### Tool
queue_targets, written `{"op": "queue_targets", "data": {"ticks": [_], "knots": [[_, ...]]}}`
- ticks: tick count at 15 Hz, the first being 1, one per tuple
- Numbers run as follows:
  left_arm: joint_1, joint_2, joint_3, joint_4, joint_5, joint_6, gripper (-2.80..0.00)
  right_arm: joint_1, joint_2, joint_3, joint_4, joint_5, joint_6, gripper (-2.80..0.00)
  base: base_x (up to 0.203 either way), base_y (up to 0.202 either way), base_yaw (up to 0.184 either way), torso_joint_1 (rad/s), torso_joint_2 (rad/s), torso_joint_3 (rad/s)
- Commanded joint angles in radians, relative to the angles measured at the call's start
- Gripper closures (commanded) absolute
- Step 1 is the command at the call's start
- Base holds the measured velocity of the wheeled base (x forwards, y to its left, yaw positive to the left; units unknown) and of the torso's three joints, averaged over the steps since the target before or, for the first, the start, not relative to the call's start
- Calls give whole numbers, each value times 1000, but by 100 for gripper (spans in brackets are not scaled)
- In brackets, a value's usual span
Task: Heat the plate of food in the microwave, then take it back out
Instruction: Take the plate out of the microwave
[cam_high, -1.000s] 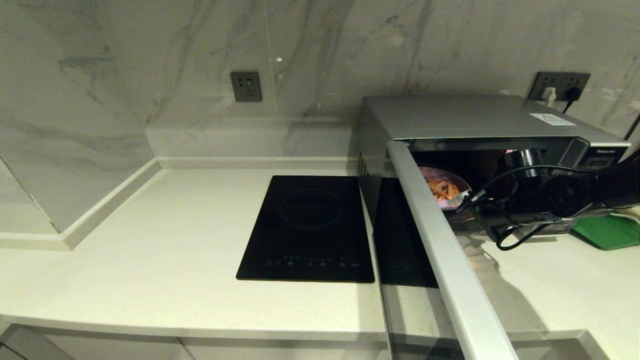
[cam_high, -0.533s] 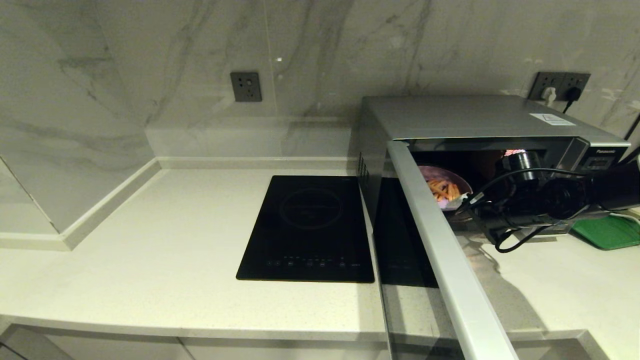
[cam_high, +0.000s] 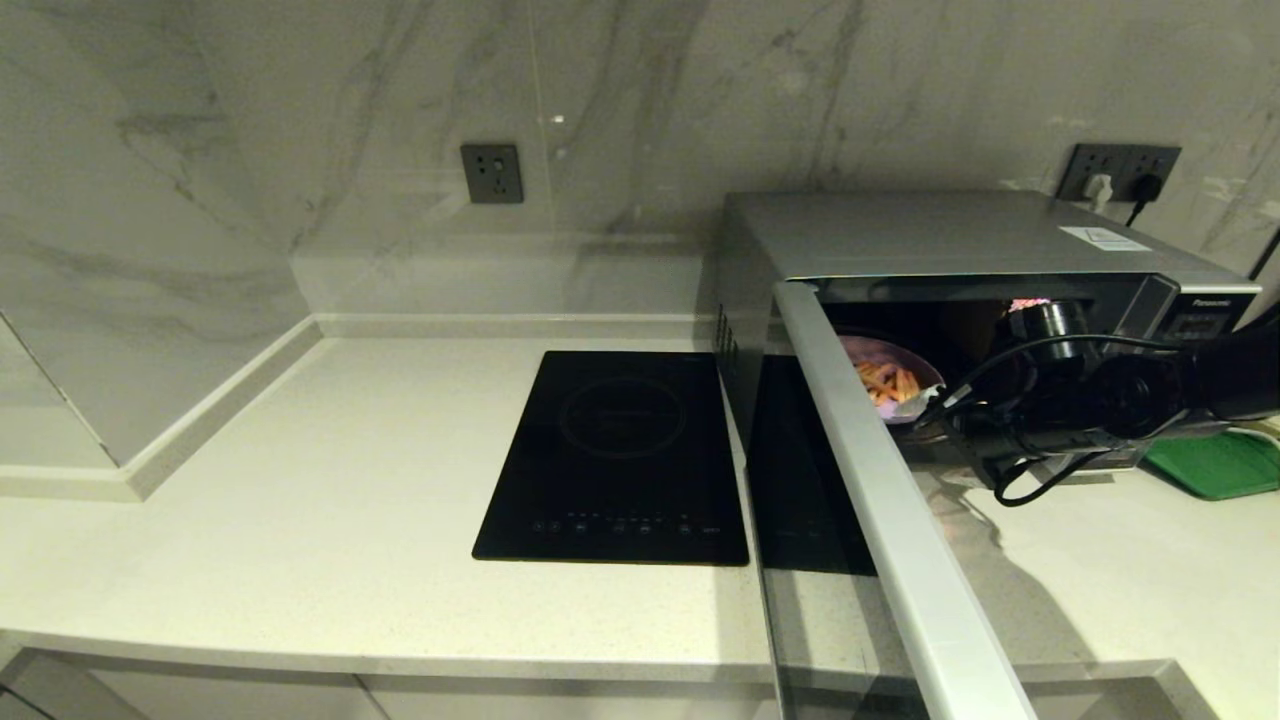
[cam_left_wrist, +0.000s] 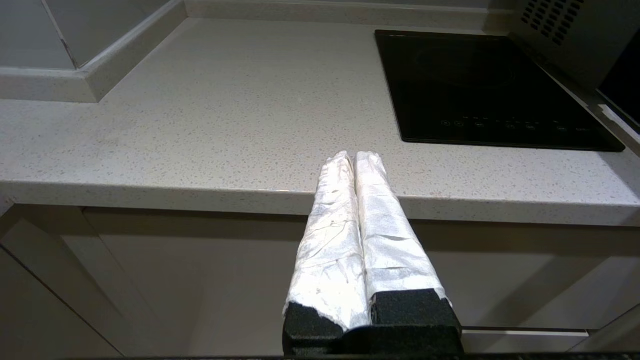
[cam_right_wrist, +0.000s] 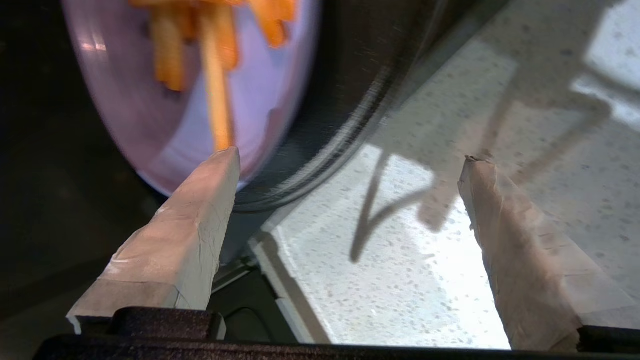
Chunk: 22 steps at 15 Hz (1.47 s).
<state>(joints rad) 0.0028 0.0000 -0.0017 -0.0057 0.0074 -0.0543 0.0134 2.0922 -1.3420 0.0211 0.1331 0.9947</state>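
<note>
The silver microwave (cam_high: 940, 235) stands at the right with its door (cam_high: 870, 470) swung wide open toward me. Inside, on the dark glass turntable (cam_right_wrist: 345, 100), sits the lilac plate (cam_high: 885, 375) of orange fries (cam_right_wrist: 215, 100). My right gripper (cam_high: 925, 410) is at the cavity's mouth, open. One finger reaches the plate's near rim (cam_right_wrist: 150, 150) and the other hangs over the counter; nothing is held between them (cam_right_wrist: 352, 156). My left gripper (cam_left_wrist: 355, 156) is shut and empty, parked low before the counter's front edge, out of the head view.
A flat black induction hob (cam_high: 620, 455) lies left of the microwave. A green tray (cam_high: 1215, 462) lies at the far right behind my right arm. The open door juts out past the counter's front edge. Wall sockets (cam_high: 1118, 170) sit behind the microwave.
My right arm has shifted very slightly at the microwave's mouth. The plate stays in the same spot inside, and the door has not moved.
</note>
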Motion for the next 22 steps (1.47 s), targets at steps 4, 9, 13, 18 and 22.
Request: {"op": "queue_targets", "data": {"ticks": [4,9,13,18,22], "knots": [[0,0,0,0,0,0,0,2,12,-29,-3,12,7,-280,0,0,0,0,0,0],[0,0,0,0,0,0,0,2,36,-44,-3,11,8,-280,0,0,0,0,0,0],[0,0,0,0,0,-1,0,2,43,-49,-3,10,7,-280,0,0,0,0,0,0],[0,0,0,0,0,-1,0,2,45,-37,-2,2,7,-280,0,0,0,0,0,0],[0,0,0,0,0,0,0,0,45,-26,-3,5,7,-280,0,0,0,0,0,0]]}}
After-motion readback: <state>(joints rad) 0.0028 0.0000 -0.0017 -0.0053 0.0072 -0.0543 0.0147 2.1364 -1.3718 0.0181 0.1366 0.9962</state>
